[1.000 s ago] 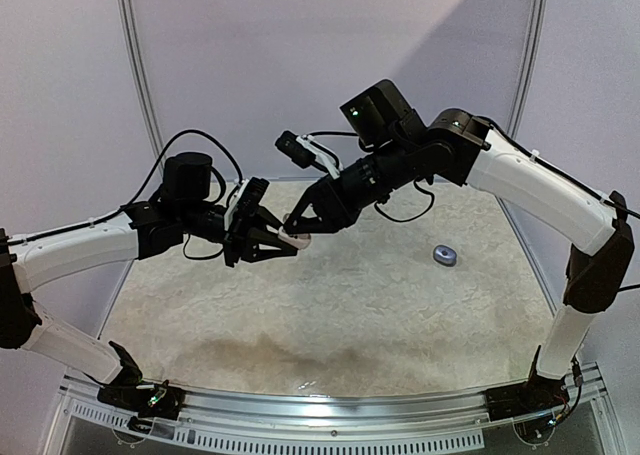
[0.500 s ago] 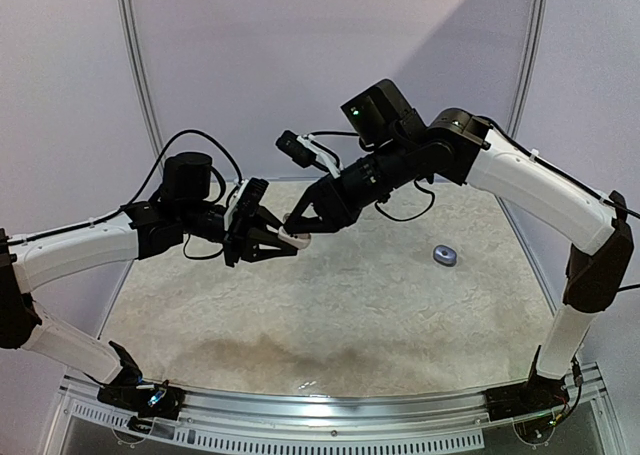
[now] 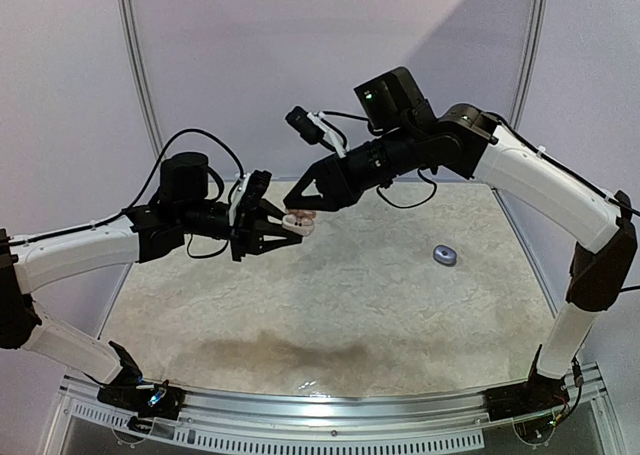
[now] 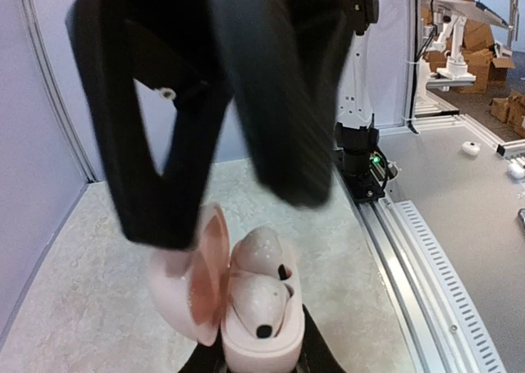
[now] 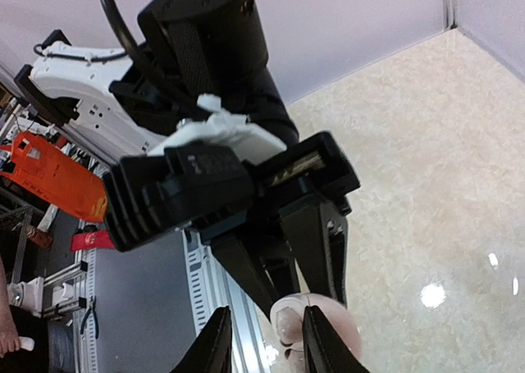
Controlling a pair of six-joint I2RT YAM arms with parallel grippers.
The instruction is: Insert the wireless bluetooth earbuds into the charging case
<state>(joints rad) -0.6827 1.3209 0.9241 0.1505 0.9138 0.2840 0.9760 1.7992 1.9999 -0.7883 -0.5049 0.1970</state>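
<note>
Pink plastic up in the air, at about eleven o'clock from the table's middle: charging case (image 3: 298, 222), lid (image 4: 207, 262) swung open, clenched at its base by left gripper (image 3: 283, 231). Seated in its wells, going by the left wrist view: two pale earbuds (image 4: 254, 299) with dark spots. Just above the case, right gripper (image 3: 303, 206), jaws parted, nothing visibly pinched between them.

Looks like the tail of the insertion step. Next, probably: confirm both buds fully down, then close the lid — calls for a gentle push from its outer side, without knocking the case loose.

Elsewhere, small grey oval object (image 3: 445, 255) on mottled table (image 3: 380, 315) at three o'clock, well apart. Nothing in the way but the right fingers (image 4: 152, 172) themselves, crowding the lid.
</note>
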